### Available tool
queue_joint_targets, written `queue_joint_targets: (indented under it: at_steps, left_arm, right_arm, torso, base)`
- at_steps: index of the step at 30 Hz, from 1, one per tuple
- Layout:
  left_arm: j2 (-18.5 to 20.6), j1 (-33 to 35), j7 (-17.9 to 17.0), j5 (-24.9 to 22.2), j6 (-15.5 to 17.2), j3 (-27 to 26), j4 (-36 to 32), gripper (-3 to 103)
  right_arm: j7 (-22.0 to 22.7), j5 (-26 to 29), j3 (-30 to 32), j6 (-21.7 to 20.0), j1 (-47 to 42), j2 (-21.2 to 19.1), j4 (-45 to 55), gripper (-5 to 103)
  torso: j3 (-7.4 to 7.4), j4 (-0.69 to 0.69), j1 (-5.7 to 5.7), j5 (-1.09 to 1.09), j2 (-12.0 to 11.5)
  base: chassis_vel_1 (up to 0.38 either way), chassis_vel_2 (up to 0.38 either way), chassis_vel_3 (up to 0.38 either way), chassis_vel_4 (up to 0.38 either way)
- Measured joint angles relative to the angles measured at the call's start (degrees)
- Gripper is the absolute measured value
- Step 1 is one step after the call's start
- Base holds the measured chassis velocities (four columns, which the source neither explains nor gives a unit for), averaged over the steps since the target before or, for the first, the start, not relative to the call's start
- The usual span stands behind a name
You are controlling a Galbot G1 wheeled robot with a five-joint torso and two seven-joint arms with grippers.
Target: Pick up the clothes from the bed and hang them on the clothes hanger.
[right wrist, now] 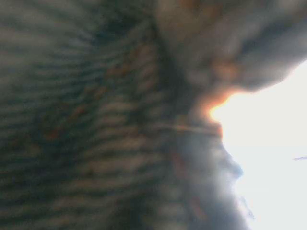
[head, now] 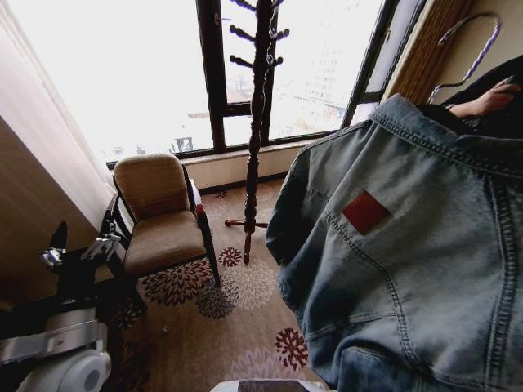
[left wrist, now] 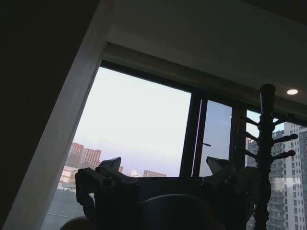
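1. The left gripper [left wrist: 165, 179] points up toward the window, its jaws spread apart with nothing between them. In the head view this arm sits at the robot's left, well above the floor.
2. The right wrist view is pressed against blurred blue fabric, so I cannot tell how the right arm's jaws stand, though the closeness suggests that arm is what bears the garment.
3. The denim jacket [head: 409, 261] hangs raised at the robot's right, its back toward the head camera, the reddish-brown leather patch [head: 365, 212] below the collar and one sleeve drooping on its left edge.
4. Above the collar, the hook of the clothes hanger [head: 474, 49] curves up against the wall; its shoulders are hidden, so I cannot tell how far it sits inside the jacket. A person's hand [head: 489, 100] rests near the collar just beneath that hook.
5. Farther off stand a dark wooden coat stand [head: 257, 122] before the window and a tan upholstered armchair [head: 159, 216] on the flower-patterned carpet [head: 237, 286].
6. Judged from this, the jacket is already lifted off the bed and the hanging step is in hand. The next move calls for carrying the jacket on its hanger toward the coat stand.
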Motion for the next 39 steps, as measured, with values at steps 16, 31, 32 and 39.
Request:
queue_joint_targets:
  at_steps: [16, 31, 32, 39]
  left_arm:
    - [0.16, 0.02, 0.23, -0.02, -0.26, -0.2, 0.0, 100]
    - [-0.14, -0.3, 0.63, 0.3, -0.46, 0.42, 0.0, 100]
    - [-0.16, -0.32, 0.64, 0.33, -0.49, 0.46, 0.0, 100]
    - [-0.21, -0.42, 0.72, 0.4, -0.6, 0.57, 0.0, 100]
  right_arm:
    - [-0.14, -0.15, -0.1, -0.21, 0.21, 0.02, -0.41, 21]
    - [-0.18, -0.68, -0.38, -0.17, 0.12, 0.44, -0.9, 21]
    - [-0.17, -0.69, -0.39, -0.16, 0.12, 0.44, -0.92, 21]
    - [-0.14, -0.8, -0.39, -0.15, 0.15, 0.42, -1.0, 21]
  torso:
    - [-0.01, -0.02, -0.03, 0.0, 0.01]
    - [0.01, -0.01, 0.02, 0.0, -0.01]
    - [0.02, 0.0, 0.04, 0.0, -0.02]
    - [0.02, -0.01, 0.05, 0.0, -0.03]
  base:
    - [-0.031, 0.028, 0.029, -0.03]
    - [-0.228, 0.238, 0.233, -0.237]
    - [-0.229, 0.213, 0.237, -0.225]
    - [-0.1, 0.112, 0.116, -0.103]
